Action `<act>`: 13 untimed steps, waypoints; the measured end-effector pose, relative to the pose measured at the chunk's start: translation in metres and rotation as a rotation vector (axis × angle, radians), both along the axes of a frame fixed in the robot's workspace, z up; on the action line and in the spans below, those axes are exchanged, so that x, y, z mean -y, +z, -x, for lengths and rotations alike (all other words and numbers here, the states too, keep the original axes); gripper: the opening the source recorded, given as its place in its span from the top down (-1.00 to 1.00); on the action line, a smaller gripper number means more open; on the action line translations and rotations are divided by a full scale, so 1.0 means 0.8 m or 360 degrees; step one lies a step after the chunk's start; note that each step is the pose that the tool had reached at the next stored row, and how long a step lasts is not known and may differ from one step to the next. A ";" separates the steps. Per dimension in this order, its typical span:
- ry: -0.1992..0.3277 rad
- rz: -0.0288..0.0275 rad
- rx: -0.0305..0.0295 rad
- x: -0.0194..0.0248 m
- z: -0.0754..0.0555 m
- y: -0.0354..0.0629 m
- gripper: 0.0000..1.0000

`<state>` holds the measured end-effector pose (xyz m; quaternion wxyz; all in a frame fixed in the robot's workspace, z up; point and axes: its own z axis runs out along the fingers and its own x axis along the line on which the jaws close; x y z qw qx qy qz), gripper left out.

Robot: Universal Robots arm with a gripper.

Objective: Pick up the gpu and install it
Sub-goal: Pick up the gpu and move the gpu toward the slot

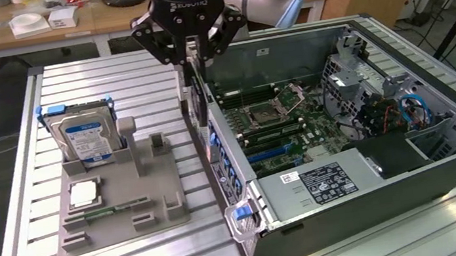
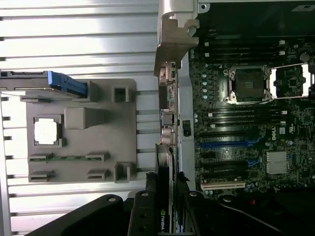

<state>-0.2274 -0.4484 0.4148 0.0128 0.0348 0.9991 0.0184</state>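
The gpu (image 1: pixel 197 99) is a thin dark card hanging edge-on and upright just above the open computer case's rear wall. In the wrist view the gpu (image 2: pixel 165 167) shows as a narrow strip, with a green logo near the fingers (image 2: pixel 147 206). My gripper (image 1: pixel 192 56) is shut on the card's top edge, one finger on each face. The gripper (image 2: pixel 166 194) holds the card over the case's rear edge, beside the motherboard (image 2: pixel 246 123). The card's bracket end cannot be made out.
The open computer case (image 1: pixel 445 172) lies on the slatted table, with blue expansion slots (image 2: pixel 224 144) on the motherboard (image 1: pixel 280 121). At the exterior view's left, a grey holder (image 1: pixel 119 208) carries an upright blue-labelled hard drive (image 1: pixel 83 137), a processor chip (image 1: pixel 85 193) and a green memory stick (image 1: pixel 107 212).
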 end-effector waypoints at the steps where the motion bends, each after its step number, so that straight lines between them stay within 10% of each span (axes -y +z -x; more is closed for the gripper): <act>1: 0.0000 0.00000 0.00001 0.0000 -0.003 0.000 0.47; 13: 0.0006 0.00001 -0.00001 -0.0001 -0.033 0.000 0.47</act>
